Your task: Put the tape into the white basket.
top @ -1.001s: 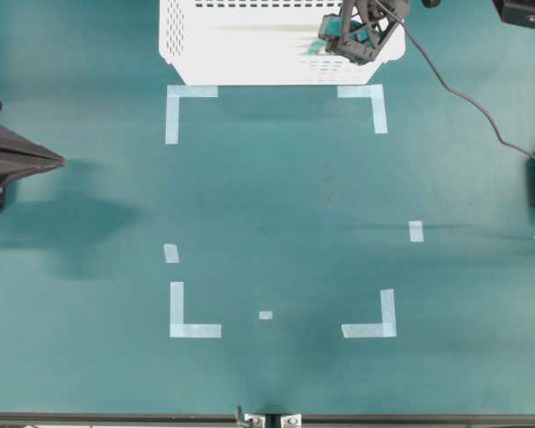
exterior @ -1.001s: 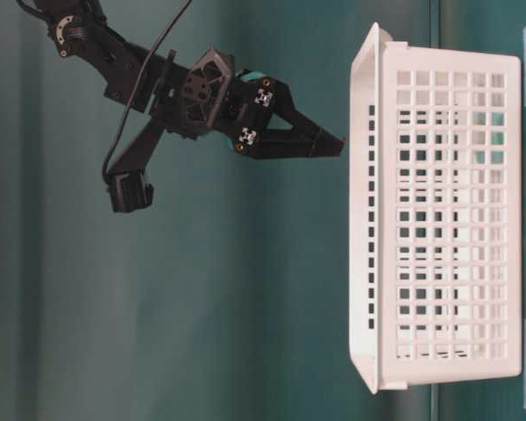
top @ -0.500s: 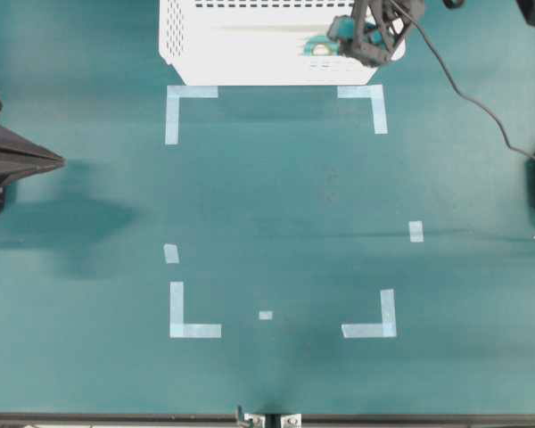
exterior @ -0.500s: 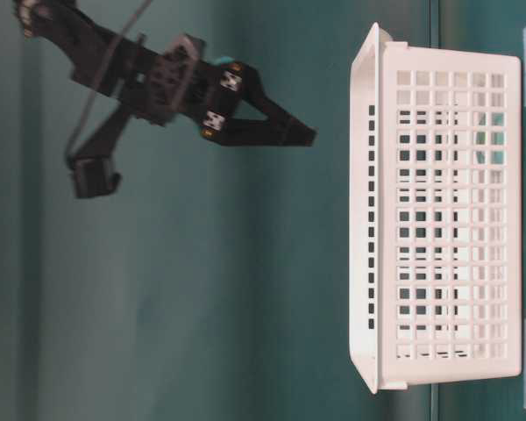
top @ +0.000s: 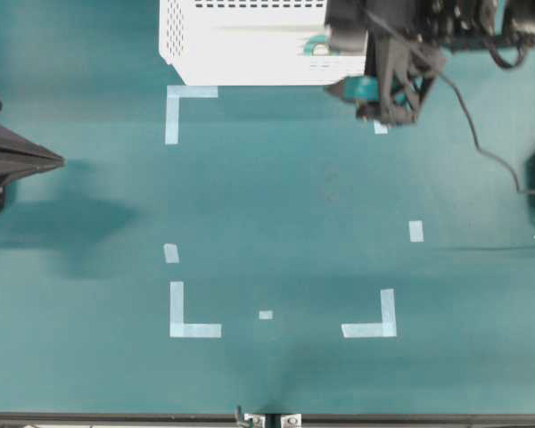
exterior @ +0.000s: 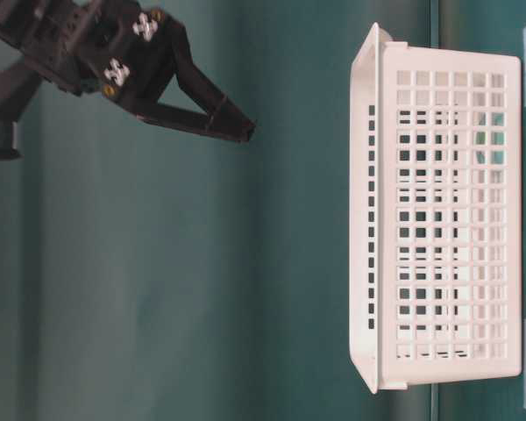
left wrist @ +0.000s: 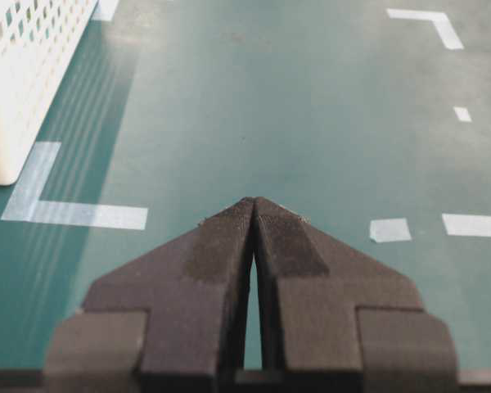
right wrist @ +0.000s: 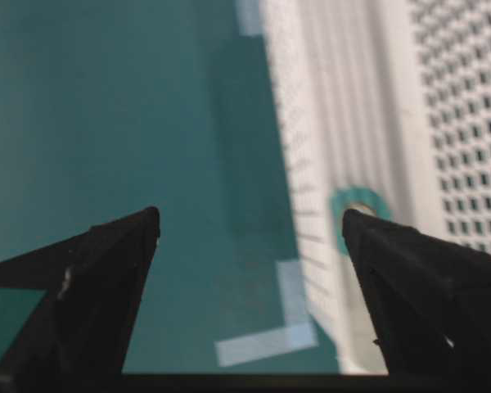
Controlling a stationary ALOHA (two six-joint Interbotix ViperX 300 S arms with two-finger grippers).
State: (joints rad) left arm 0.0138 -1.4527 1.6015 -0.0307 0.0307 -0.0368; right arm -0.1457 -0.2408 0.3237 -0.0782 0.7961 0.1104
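Overhead view: we find the tape (top: 317, 45) lying flat on the floor of the white basket (top: 250, 62), near its right end, at the top of the frame. The right gripper (top: 374, 94) sits just outside the basket's right front corner; the tape lies at about ten o'clock from it, close by, with the basket's front wall between them. We see nothing between its fingers. The left gripper (top: 58, 161) rests at the left edge, well apart from the basket, so the right arm is clearly the nearer.

Table-level view: the right gripper (exterior: 237, 130) hangs high, well clear of the basket (exterior: 447, 210) rim; the tape shows as a teal patch through the basket's mesh.

Left wrist view: the left gripper (left wrist: 253, 209) has its fingers pressed together, holding nothing, pointing over bare mat with the basket (left wrist: 29, 74) corner at ten o'clock.

Right wrist view: the right gripper (right wrist: 250, 223) is spread wide and empty. The tape (right wrist: 358, 211) shows as a ring inside the basket (right wrist: 393, 123), at about two o'clock, just beside the right finger tip. Being a flat ring, it has no long axis.

We judge the placement done, and only retreat remains
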